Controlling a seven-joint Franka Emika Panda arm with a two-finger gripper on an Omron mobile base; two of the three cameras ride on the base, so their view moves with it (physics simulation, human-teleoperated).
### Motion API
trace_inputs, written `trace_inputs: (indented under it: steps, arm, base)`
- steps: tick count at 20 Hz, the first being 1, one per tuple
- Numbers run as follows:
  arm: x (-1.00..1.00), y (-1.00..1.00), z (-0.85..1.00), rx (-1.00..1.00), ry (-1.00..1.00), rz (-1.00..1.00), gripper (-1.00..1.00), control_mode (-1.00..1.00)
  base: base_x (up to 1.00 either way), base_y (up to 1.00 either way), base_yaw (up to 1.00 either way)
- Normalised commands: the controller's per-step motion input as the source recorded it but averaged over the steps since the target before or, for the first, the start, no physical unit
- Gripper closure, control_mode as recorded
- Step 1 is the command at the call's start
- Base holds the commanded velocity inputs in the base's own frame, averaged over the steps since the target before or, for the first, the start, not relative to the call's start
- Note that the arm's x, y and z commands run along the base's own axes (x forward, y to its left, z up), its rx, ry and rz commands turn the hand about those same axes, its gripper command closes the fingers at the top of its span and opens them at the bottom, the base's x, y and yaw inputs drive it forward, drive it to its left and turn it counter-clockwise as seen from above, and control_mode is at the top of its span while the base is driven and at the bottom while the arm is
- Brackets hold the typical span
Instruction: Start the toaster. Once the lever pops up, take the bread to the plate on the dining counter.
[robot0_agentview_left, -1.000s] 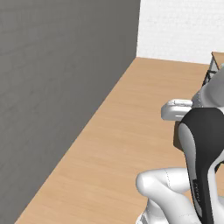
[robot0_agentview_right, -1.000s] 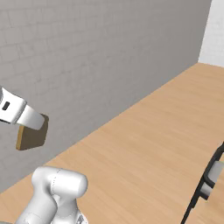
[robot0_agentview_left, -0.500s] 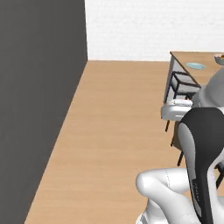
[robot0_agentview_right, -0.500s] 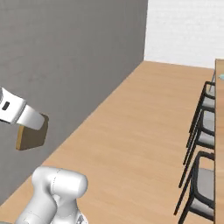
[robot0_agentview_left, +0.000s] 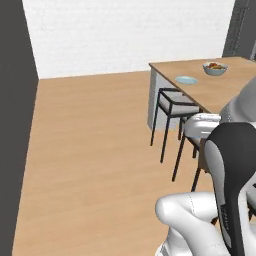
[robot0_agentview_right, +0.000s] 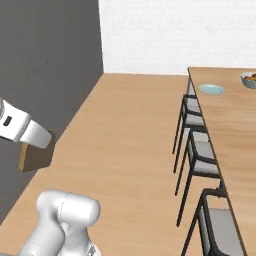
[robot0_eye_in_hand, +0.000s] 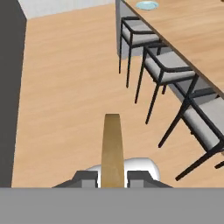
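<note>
My gripper (robot0_eye_in_hand: 112, 177) is shut on the bread (robot0_eye_in_hand: 112, 146), a thin brown slice seen edge-on between the two dark fingertips. From the right base view the bread (robot0_agentview_right: 35, 156) hangs under the gripper (robot0_agentview_right: 38, 146) at the far left, above the wood floor. The pale blue plate (robot0_agentview_right: 211, 89) lies on the light-wood dining counter (robot0_agentview_right: 235, 120), near its far corner and far from the gripper. The left base view has the plate (robot0_agentview_left: 186, 80) on the counter (robot0_agentview_left: 235, 82) too, and the hand view catches the plate (robot0_eye_in_hand: 147, 5) at its top edge. The toaster is out of view.
A pale bowl of fruit (robot0_agentview_left: 215, 68) sits beyond the plate. Several black-framed chairs with grey seats (robot0_agentview_right: 194, 122) line the counter's near side (robot0_eye_in_hand: 166, 65). A dark grey wall (robot0_agentview_right: 45, 75) runs along the left, a white wall (robot0_agentview_left: 125, 35) at the back, with wood floor between.
The whole picture has swung: the base has turned, the dark wall slid left, and the dining counter, chairs and plate came into view. The bread stays in the gripper.
</note>
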Motion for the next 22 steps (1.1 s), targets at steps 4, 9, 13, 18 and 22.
trace_inputs:
  steps: [4,9,13,18,22]
  arm:
    - [0.0,0.0,0.0,0.0,0.0,0.0,1.0,1.0]
    - [0.0,0.0,0.0,0.0,0.0,0.0,1.0,1.0]
    - [0.0,0.0,0.0,0.0,0.0,0.0,1.0,1.0]
    - [0.0,0.0,0.0,0.0,0.0,0.0,1.0,1.0]
    - [0.0,0.0,0.0,0.0,0.0,0.0,1.0,1.0]
  base:
    - [0.89,0.49,-0.5]
    - [0.79,0.59,-0.48]
    - [0.75,0.65,-0.47]
    - [0.72,0.65,-0.47]
    - [0.7,0.71,-0.47]
